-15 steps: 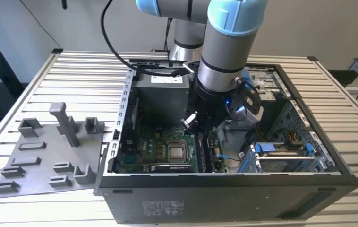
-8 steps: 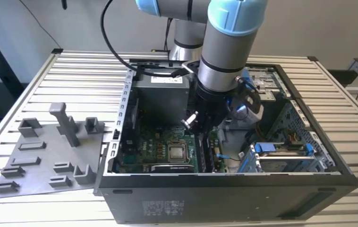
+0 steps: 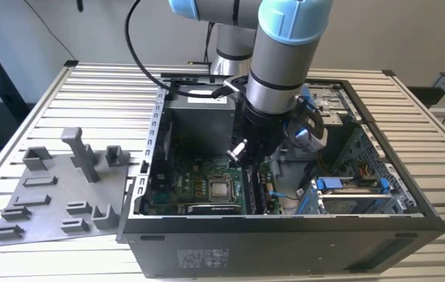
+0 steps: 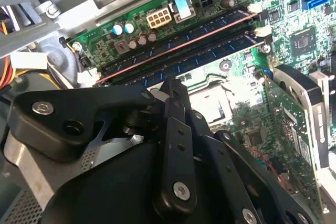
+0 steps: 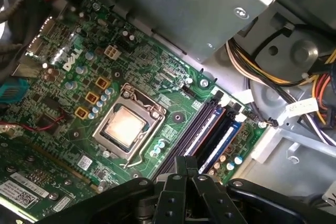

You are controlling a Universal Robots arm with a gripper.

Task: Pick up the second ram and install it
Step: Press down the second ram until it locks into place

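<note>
On a slatted metal tabletop [image 3: 89, 94], before a pale wall [image 3: 410, 35], an open computer case [image 3: 285, 247] lies on its side with its board facing up. Just beside the case, toward the exterior view's left, sits a grey fixture tray [image 3: 58, 205] with upright blocks. The arm [image 3: 281, 59], grey with pale blue joints, reaches down into the case, and the hand [image 3: 242, 154] hangs low over the green motherboard [image 5: 173, 93].

In both wrist views the black fingers of the hand [image 5: 185, 160] [image 4: 173, 83] are drawn together with no gap showing between them. They pinch nothing.

The second ram [image 5: 202, 129] [image 4: 199, 59] stands on edge in a memory slot, lying level along the slot's full length, with a pale label on its side. The fingertips sit at about its middle, touching or just above it; which of the two I cannot tell. Another memory stick [image 5: 223, 135] stands in a neighbouring slot, parallel, on the side away from the processor socket [image 5: 126, 124]. The socket, with its square silver chip, lies just beside the second ram on the other side. A bundle of yellow, red and black cables [image 5: 273, 85] runs near the far end of the slots.
</note>
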